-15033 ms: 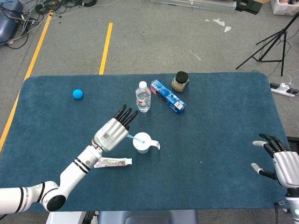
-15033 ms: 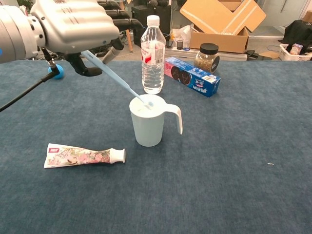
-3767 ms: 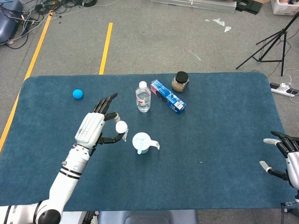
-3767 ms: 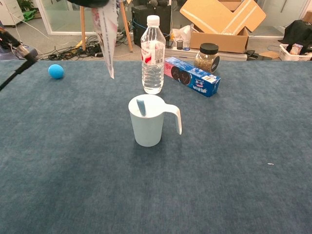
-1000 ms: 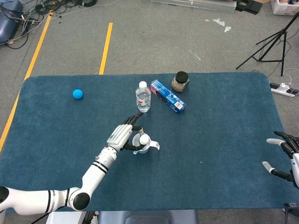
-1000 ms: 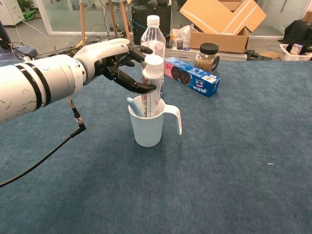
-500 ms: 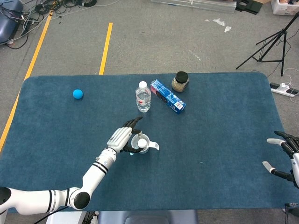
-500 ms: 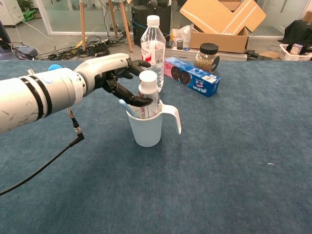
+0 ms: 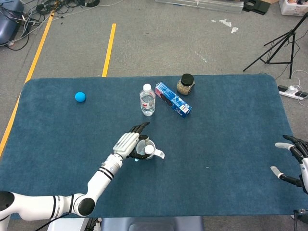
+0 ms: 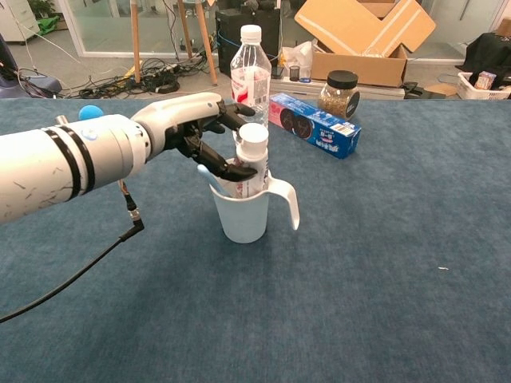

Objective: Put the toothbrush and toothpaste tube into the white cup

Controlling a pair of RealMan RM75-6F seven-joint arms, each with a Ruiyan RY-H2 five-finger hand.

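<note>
A grey concrete floor (image 9: 159, 43) with two yellow lines (image 9: 109, 49) lies beyond the blue-carpeted table (image 9: 231, 144). A black tripod (image 9: 281, 45) stands far right of the hand; cardboard boxes (image 10: 363, 36) and cables (image 10: 160, 76) sit behind.

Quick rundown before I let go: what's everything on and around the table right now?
Cup: one, white, centre-left of the table, handle pointing right.
Tube: one, white cap up, standing in the cup.
Toothbrush: one, light blue, end poking out of the cup's left side.
Bottle: one, clear, behind the cup.
Box: one, blue, right of the bottle.
Jar: one, black lid, behind the box.
Ball: one, blue, far left.
Table: one, blue cloth.
Tripod: one, black, on the floor at right.
Left hand: fingers around the tube.
Right hand: at the table's right edge, fingers spread, holding nothing.
</note>
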